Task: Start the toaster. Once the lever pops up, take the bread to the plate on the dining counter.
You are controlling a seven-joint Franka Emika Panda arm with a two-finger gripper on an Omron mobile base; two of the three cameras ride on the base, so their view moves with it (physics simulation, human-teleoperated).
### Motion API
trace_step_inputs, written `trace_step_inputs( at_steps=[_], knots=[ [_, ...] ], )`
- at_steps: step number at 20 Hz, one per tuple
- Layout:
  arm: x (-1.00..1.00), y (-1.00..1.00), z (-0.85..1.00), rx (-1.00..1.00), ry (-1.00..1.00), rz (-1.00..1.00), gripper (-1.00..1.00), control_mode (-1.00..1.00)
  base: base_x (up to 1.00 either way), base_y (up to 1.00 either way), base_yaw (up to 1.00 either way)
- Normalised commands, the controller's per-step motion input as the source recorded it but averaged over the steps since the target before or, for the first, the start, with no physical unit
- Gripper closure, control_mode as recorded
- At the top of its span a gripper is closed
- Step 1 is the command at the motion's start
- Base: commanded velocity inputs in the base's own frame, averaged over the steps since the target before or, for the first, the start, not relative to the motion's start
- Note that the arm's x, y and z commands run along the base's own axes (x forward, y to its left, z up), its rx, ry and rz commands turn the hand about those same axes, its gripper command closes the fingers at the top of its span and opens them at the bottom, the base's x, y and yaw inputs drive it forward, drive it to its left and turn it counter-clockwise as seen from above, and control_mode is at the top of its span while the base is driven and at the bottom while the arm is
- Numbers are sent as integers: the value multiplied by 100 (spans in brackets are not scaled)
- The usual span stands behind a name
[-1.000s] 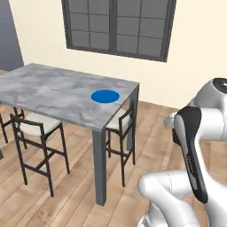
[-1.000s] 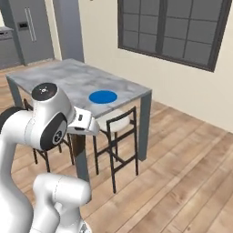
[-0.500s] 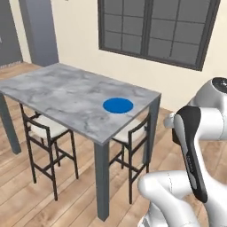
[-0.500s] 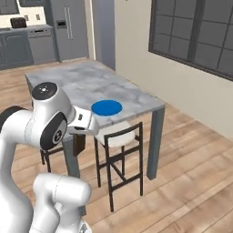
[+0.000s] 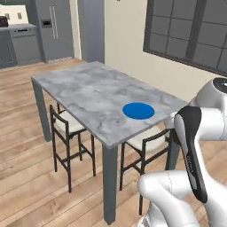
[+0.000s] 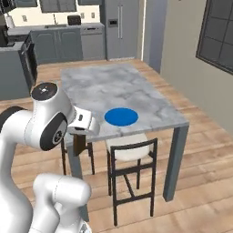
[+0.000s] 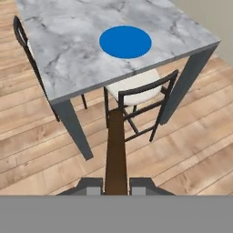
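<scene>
While the arm is rising at the lower edge of both base views, the gripper (image 7: 116, 184) is sitting clamped on the bread (image 7: 116, 150), a dark brown slice seen edge-on in the hand view, standing up between the two finger tips (image 7: 91, 185); in the right base view the bread (image 6: 79, 143) is hanging as a small brown piece just below the white hand, in front of the near table edge; the slice is being carried in the air, clear of the tabletop; the dining counter (image 5: 84, 93) is standing ahead of the robot on a wooden floor, its grey-white marble top resting on dark grey legs; the plate (image 5: 138, 111) is lying flat on that top, bright blue and bare, near the middle of the edge closest to the robot; in the hand view the plate (image 7: 125, 42) is showing beyond the bread's far end; a black-framed chair (image 7: 139, 98) with a pale seat is sitting tucked under the counter just below the plate; another chair (image 5: 68, 128) is standing at the counter's left side; grey cabinets and a tall fridge (image 6: 120, 29) are lining the far wall.
</scene>
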Motion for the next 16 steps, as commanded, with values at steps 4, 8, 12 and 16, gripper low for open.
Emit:
trace_step_inputs(
  at_steps=[4, 8, 12, 16],
  knots=[
    [0, 0, 0, 0, 0, 0, 100, 100, 25, -54, 50],
    [0, 0, 0, 0, 0, 0, 100, 100, 36, -47, 43],
    [0, 0, 0, 0, 0, 0, 100, 100, 33, -33, 37],
    [0, 0, 0, 0, 0, 0, 100, 100, 33, -30, 29]
  ],
)
